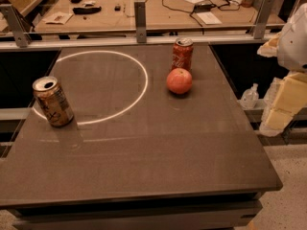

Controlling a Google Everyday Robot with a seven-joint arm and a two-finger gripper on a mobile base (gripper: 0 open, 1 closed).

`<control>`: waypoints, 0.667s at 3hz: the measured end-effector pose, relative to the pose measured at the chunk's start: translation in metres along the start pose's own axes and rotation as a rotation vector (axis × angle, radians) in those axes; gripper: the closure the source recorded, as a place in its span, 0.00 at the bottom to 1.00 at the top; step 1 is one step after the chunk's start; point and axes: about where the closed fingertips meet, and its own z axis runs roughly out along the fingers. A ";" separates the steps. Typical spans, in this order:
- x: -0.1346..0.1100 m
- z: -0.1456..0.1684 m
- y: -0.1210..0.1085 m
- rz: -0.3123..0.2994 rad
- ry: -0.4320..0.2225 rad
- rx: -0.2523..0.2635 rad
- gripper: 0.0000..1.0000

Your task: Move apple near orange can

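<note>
The reddish-orange apple (pixel 179 81) rests on the dark table (pixel 158 147), right of centre toward the back. It sits just in front of a red cola-style can (pixel 182 54). The golden-orange can (pixel 53 101) stands upright near the table's left edge, on the rim of a white ring of light, far left of the apple. My gripper (pixel 287 97) shows as white and yellowish parts at the right edge of the view, beyond the table's right side and well right of the apple. It holds nothing that I can see.
A white ring of light (pixel 98 87) lies on the table's left half. A metal rail with posts (pixel 140 20) runs along the back edge, with a cluttered wooden desk (pixel 158 8) behind it. A clear plastic bottle (pixel 249 97) lies off the table's right side.
</note>
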 end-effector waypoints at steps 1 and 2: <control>0.000 0.000 0.000 0.000 0.000 0.000 0.00; -0.001 -0.002 0.000 0.012 -0.006 0.018 0.00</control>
